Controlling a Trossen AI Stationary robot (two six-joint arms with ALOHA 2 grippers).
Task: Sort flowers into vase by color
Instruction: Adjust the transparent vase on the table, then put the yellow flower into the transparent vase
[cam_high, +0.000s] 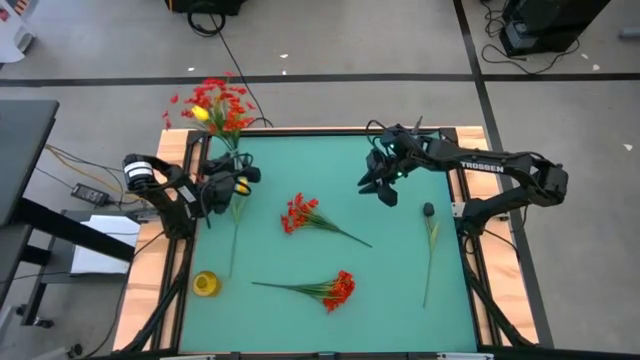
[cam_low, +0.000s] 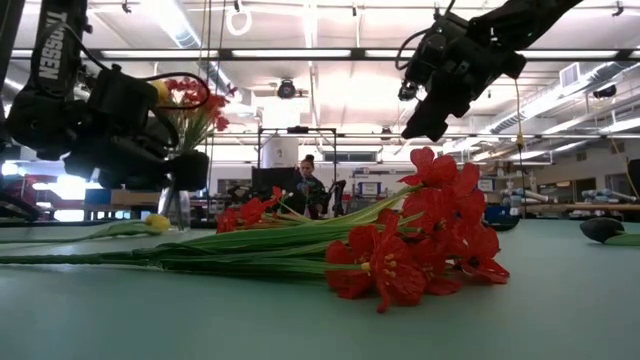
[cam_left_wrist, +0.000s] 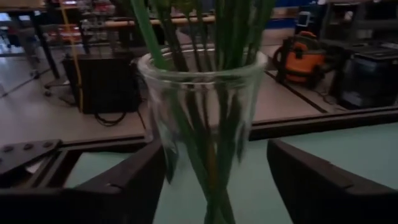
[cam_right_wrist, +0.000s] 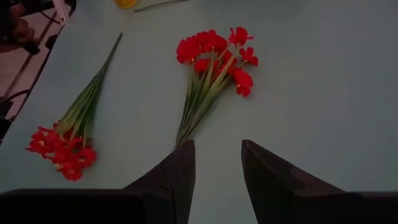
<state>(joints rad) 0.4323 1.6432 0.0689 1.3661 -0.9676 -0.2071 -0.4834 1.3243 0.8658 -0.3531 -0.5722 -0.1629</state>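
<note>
1. Left gripper (cam_high: 232, 188) at the left edge of the green table (cam_high: 400, 290), near the far corner. Fingers (cam_left_wrist: 118, 186) stand spread, one on each side of the glass vase (cam_left_wrist: 202, 118); clear gaps show between glass and fingers, nothing gripped.
2. The vase stands upright and is full of green stems. Its bouquet (cam_high: 218, 108) of red blossoms, with one yellow bud among them, rises past the far table edge in the high view.
3. A yellow flower (cam_high: 240, 186) lies just beside the left gripper, its thin stem running toward the near side of the table.
4. Right gripper (cam_high: 380, 188) hangs above the table on the far right-of-centre, touching nothing. Its fingers (cam_right_wrist: 171, 180) are partly apart with only bare table between them; it holds nothing.
5. Below and ahead of it lies a red spray (cam_right_wrist: 214, 53), blossoms pointing away from the fingers, stems toward them.
6. A second red spray (cam_high: 335, 290) lies nearer the front edge, blossoms to the right, stems to the left.
7. A small yellow cup (cam_high: 205, 284) rests near the front left corner.
8. A dark bud on a long stem (cam_high: 430, 245) lies by the right edge.
9. In the low view, a person (cam_low: 305, 185) sits far off in the room behind.
</note>
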